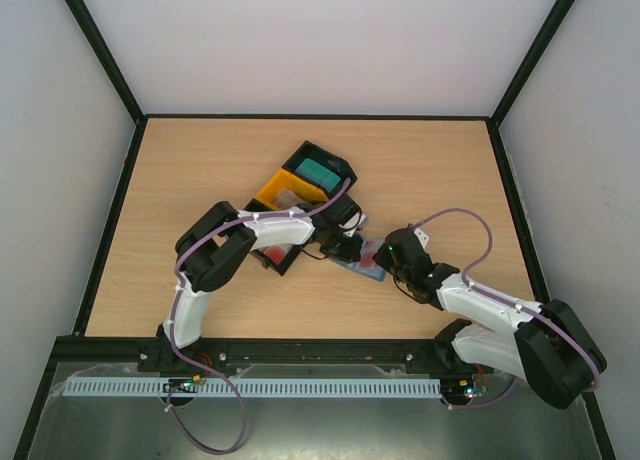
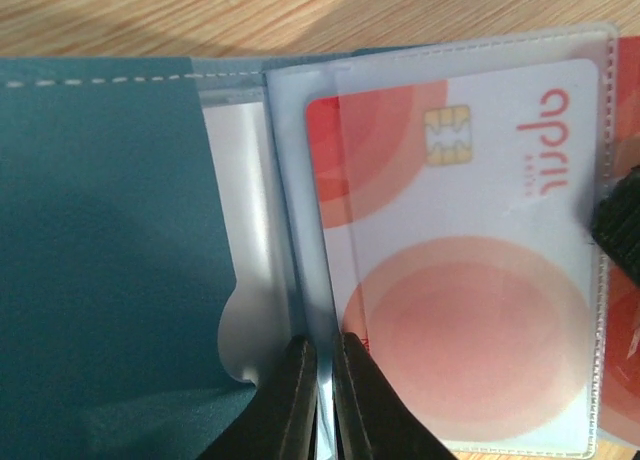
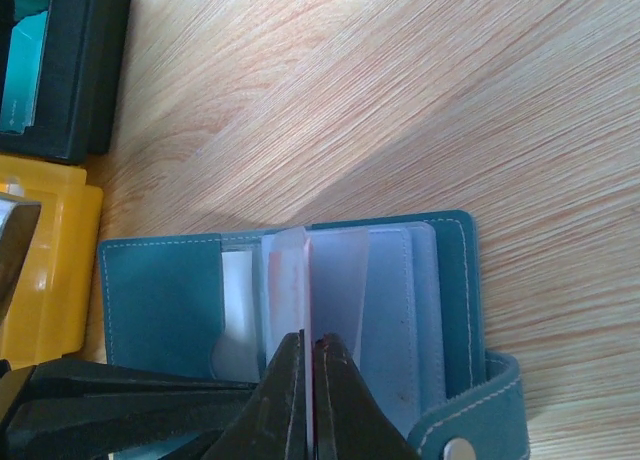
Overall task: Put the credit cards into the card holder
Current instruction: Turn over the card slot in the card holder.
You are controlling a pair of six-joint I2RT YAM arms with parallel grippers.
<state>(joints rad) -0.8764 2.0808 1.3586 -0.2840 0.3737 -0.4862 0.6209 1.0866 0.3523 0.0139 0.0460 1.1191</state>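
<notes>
The slate-blue card holder (image 1: pixel 366 260) lies open on the table between both grippers. In the left wrist view its cover (image 2: pixel 100 260) is on the left and clear sleeves fan out to the right. A white credit card (image 2: pixel 470 240) with red circles sits in one sleeve. My left gripper (image 2: pixel 322 352) is shut on the edge of a clear sleeve. My right gripper (image 3: pixel 310 348) is shut on the card's edge (image 3: pixel 307 280), held upright among the sleeves. One right finger shows in the left wrist view (image 2: pixel 622 220). The snap tab (image 3: pixel 470 435) lies at the lower right.
A black tray (image 1: pixel 322 158) with a teal-green stack (image 1: pixel 317 168) and a yellow tray (image 1: pixel 280 188) stand behind the holder. Another black tray (image 1: pixel 283 262) with something red in it lies under the left arm. In the right wrist view the trays are at the left (image 3: pixel 60 90).
</notes>
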